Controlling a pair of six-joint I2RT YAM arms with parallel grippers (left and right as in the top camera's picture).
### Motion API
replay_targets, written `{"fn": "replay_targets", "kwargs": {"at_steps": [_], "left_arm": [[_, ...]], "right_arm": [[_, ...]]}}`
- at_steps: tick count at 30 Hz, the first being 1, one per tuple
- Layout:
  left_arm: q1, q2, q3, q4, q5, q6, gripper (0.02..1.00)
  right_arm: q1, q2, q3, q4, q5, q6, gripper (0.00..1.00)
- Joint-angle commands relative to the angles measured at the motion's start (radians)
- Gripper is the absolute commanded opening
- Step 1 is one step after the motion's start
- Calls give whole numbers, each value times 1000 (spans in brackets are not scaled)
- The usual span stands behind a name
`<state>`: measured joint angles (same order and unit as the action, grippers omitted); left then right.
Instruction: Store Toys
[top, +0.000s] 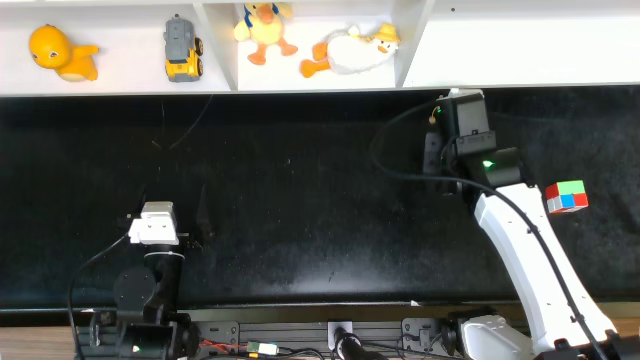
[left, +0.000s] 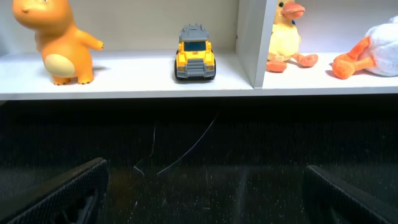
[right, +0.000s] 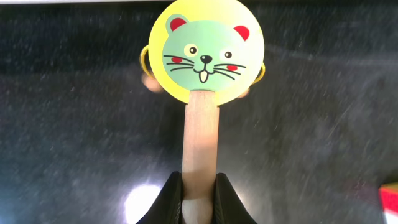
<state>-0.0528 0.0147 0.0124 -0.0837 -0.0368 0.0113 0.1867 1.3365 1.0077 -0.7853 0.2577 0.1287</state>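
My right gripper (right: 199, 186) is shut on the wooden handle of a rattle toy (right: 206, 53), a yellow disc with a green cat face, held above the black mat. From above, that gripper (top: 460, 112) sits close to the white shelf (top: 300, 88) at the back right. A colour cube (top: 566, 196) lies on the mat to the right of the right arm. My left gripper (left: 205, 193) stands open with nothing between its fingers, low on the left (top: 156, 224), facing the shelf.
On the shelf stand an orange figure (top: 60, 52), a yellow truck (top: 183, 50), a yellow duck plush (top: 264, 28) and a white duck plush (top: 355, 50) lying on its side. Dividers (top: 220, 40) split the shelf into compartments. Black mat (top: 300, 200) covers the table.
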Motion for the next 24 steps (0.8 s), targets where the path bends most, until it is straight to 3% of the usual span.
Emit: {"fn": "replay_targets", "kwargs": {"at_steps": [1,12,24], "left_arm": [[-3,-12,-4,-1,10,19,998],[-3,-12,-4,-1,10,19,998],[-3,-12,-4,-1,10,19,998]], "right_arm": [[-50,35,23,53,-6,-127,47],[-63,324,255,179,-7,-276,45],[-111,516,440,242,-95,-283,47]]}}
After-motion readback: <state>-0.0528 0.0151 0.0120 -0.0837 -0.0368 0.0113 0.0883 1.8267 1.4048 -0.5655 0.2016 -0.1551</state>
